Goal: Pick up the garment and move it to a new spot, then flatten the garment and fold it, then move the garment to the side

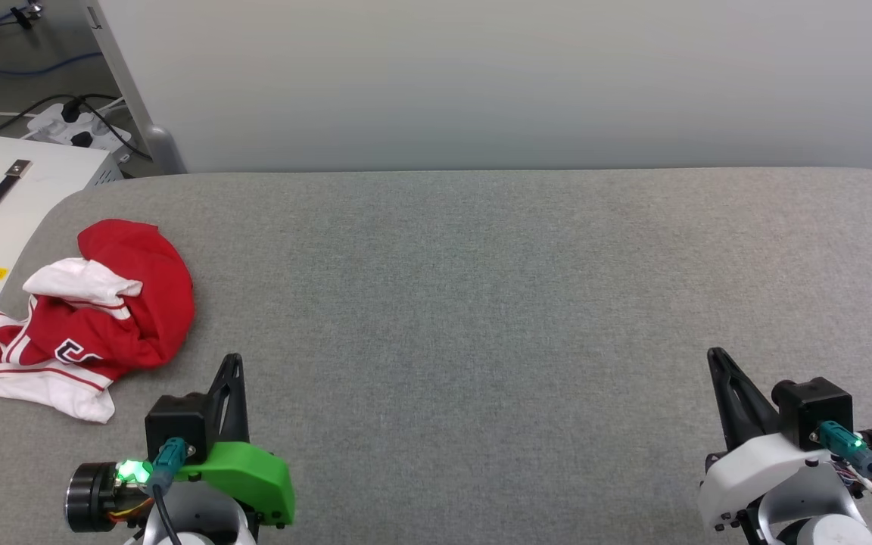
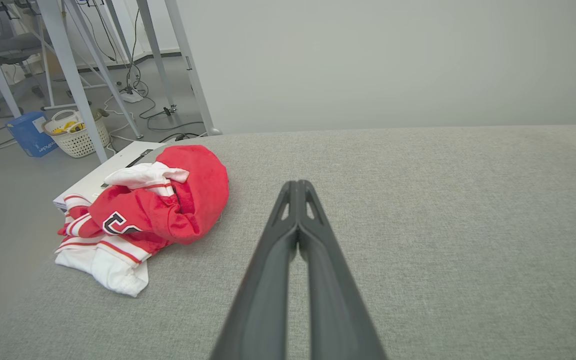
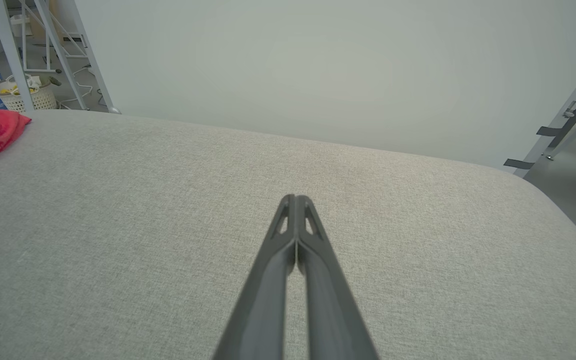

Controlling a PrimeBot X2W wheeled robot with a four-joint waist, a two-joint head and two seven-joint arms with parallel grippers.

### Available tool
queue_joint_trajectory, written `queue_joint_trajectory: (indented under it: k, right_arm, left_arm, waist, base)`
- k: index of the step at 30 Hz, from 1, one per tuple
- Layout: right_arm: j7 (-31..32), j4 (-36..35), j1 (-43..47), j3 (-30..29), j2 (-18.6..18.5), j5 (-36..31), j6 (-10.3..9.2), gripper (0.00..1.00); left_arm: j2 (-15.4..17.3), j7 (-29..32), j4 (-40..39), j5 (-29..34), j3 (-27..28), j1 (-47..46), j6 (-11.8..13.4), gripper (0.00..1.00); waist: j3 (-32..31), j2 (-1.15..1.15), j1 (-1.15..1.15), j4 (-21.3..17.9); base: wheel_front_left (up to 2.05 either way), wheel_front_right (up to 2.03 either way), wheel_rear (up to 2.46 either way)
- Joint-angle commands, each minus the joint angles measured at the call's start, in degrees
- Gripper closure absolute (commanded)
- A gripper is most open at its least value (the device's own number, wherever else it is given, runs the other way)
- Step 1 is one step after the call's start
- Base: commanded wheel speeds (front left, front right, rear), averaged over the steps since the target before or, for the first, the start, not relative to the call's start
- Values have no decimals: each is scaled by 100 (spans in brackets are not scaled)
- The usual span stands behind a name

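Presently my left jaws and right jaws are both clenched, empty, above the grey bench (image 1: 481, 303); the garment (image 1: 133, 303) lies crumpled at its left end, near my left jaws, untouched.

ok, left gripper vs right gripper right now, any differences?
The left gripper has a green wrist cover; the right gripper has a white wrist cover. The left gripper sits close beside the crumpled garment; the right gripper is far across the grey surface from it. Shared: both shut, holding nothing, fingers pointing toward the far wall.
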Motion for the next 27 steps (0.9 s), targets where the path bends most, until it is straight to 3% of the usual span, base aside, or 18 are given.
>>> queue_joint_trajectory:
  k: [1,19,20,21,22,23,27]
  right_arm:
    - [15,-27,-95,2,10,-54,-5,100]
    - [15,-27,-95,2,10,-54,-5,100]
    - [-1,0,0,-1,0,0,0,0]
    - [-2,1,2,-2,0,5,0,0]
    - [-3,4,2,-2,0,6,0,100]
    - [-3,4,2,-3,0,6,0,0]
    - [-41,-1,-4,-17,0,46,0,0]
  left_arm:
    - [-25,-4,-14,49,9,-102,1,100]
    - [-25,-4,-14,49,9,-102,1,100]
    - [0,-1,0,0,0,0,0,0]
    - [1,-1,1,-2,-1,3,1,0]
    - [1,-2,2,-3,-1,7,1,100]
    - [1,-1,2,-2,-2,7,1,0]
    - [0,-41,-1,-28,-9,4,26,0]
  waist:
    - [0,0,0,0]
    - [0,0,0,0]
    - [0,0,0,0]
    - [0,0,0,0]
    - [0,0,0,0]
    - [0,0,0,0]
    - [4,0,0,0]
  base:
    - [0,0,0]
    - [0,0,0]
    - [0,0,0]
    - [0,0,0]
    - [0,0,0]
    - [0,0,0]
    - [0,0,0]
